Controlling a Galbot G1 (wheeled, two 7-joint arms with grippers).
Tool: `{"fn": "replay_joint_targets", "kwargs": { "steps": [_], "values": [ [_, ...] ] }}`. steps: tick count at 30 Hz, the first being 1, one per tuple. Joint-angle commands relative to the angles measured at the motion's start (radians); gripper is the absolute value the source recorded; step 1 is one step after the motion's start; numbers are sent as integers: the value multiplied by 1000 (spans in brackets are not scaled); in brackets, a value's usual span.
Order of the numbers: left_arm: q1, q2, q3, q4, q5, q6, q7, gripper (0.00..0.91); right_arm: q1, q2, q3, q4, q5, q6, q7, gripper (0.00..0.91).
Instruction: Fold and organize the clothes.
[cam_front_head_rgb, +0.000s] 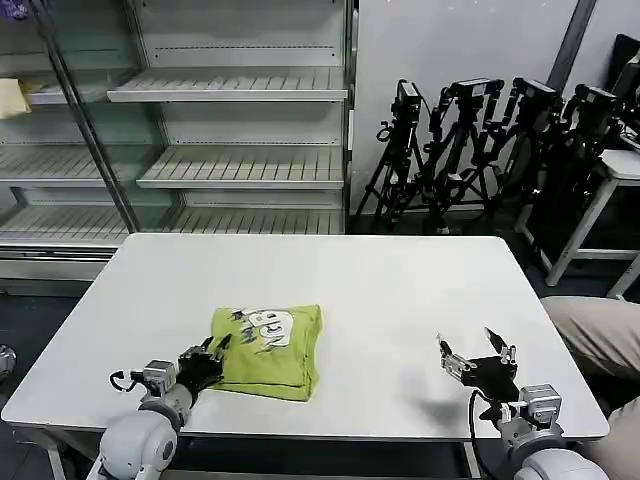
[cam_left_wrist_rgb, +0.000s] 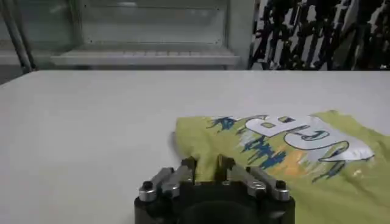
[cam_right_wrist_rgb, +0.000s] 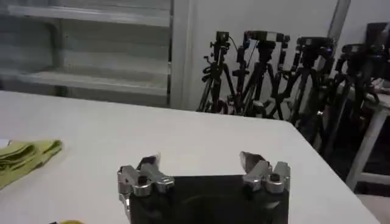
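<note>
The clothes are one lime-green T-shirt, folded into a small rectangle near the front left of the white table. It carries a blue and white print on top. My left gripper is at the shirt's near left edge. Its fingers are drawn close with a fold of green cloth pinched between them. My right gripper hovers over bare table at the front right, well apart from the shirt. It is open with nothing between its fingertips. The shirt's edge shows in the right wrist view.
Empty display shelves stand behind the table, with a small pale-yellow cloth on one at the far left. Camera tripods and a white side table are at the back right. A person's leg is by the table's right edge.
</note>
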Motion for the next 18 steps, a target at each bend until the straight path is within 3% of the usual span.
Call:
{"fn": "replay_joint_targets", "kwargs": {
  "steps": [1, 3, 9, 10, 13, 16, 18],
  "values": [
    [-3, 38, -23, 21, 81, -15, 29, 10, -4, 1, -1, 5, -1, 0, 0, 907],
    [-8, 90, -49, 29, 118, -31, 57, 10, -5, 0, -1, 6, -1, 1, 0, 907],
    [9, 370, -290, 35, 108, -30, 169, 10, -2, -1, -3, 7, 0, 4, -2, 907],
    [29, 456, -355, 37, 88, -31, 194, 10, 1, 1, -7, 5, 0, 5, -2, 907],
    [62, 599, -485, 64, 71, -39, 260, 10, 13, 4, -18, 0, -1, 6, -2, 907],
    [57, 688, -548, 94, 51, -40, 295, 10, 23, 9, -28, 0, -1, 5, -1, 907],
    [49, 709, -559, 78, 35, -37, 297, 10, 25, 10, -29, 3, -1, 5, -1, 907]
  ]
}}
